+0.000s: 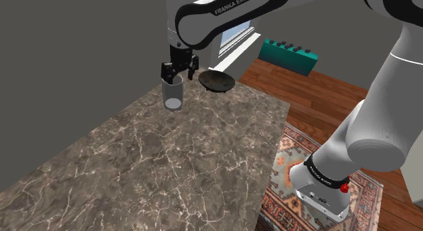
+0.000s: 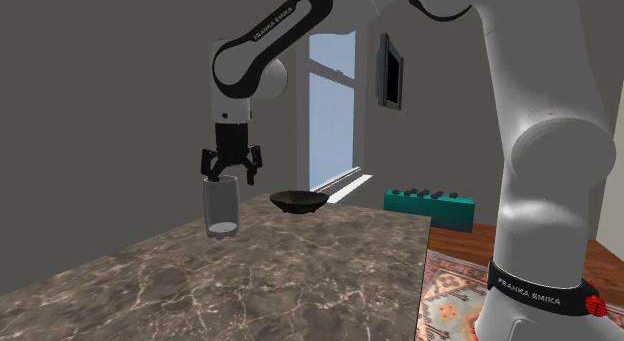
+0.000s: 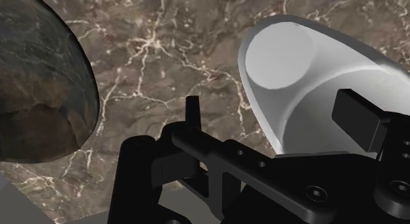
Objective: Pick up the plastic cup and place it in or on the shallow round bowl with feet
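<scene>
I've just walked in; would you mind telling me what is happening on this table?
The white arm's black gripper hangs open at the rim of the pale cup, which stands upright on the marbled table. Its fingers are spread and do not clasp the cup, which sits off-centre, toward one finger. The dark bowl stands close beside the cup, so the pick-up has not happened yet.

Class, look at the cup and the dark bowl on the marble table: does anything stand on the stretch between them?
Nothing visible does. Bare marble table lies between the cup and the bowl, and the claw hangs at the cup's rim.
</scene>
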